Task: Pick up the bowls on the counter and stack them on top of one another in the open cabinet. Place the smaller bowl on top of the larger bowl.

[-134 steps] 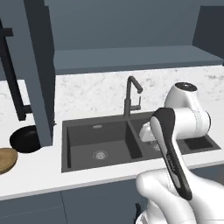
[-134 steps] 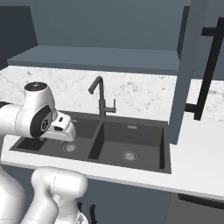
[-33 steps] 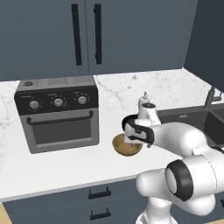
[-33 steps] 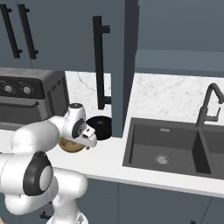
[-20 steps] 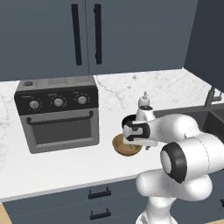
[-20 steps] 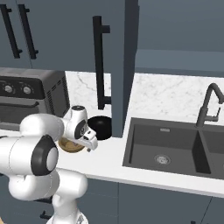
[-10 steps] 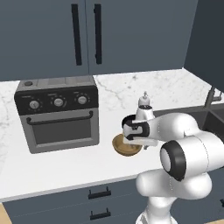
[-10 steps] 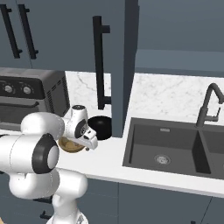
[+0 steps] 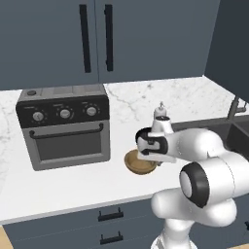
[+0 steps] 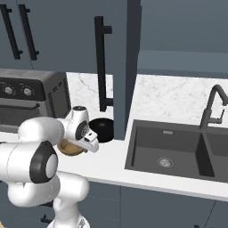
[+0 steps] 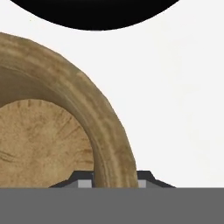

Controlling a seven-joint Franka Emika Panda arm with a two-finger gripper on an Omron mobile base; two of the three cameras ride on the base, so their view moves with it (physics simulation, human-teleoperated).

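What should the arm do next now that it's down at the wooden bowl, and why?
Probably lift straight up a little. The gripper looks shut on the rim of the wooden bowl, one finger on each side of the wall, and the bowl sits on the counter close to the black bowl. A short vertical lift would test the grip and clear the black bowl.

Dark slate-blue wall cupboards [image 9: 97,44] with black bar handles, grey toaster oven [image 9: 65,125] at left, dark double sink [image 10: 178,153] and black tap [image 10: 213,107] at right
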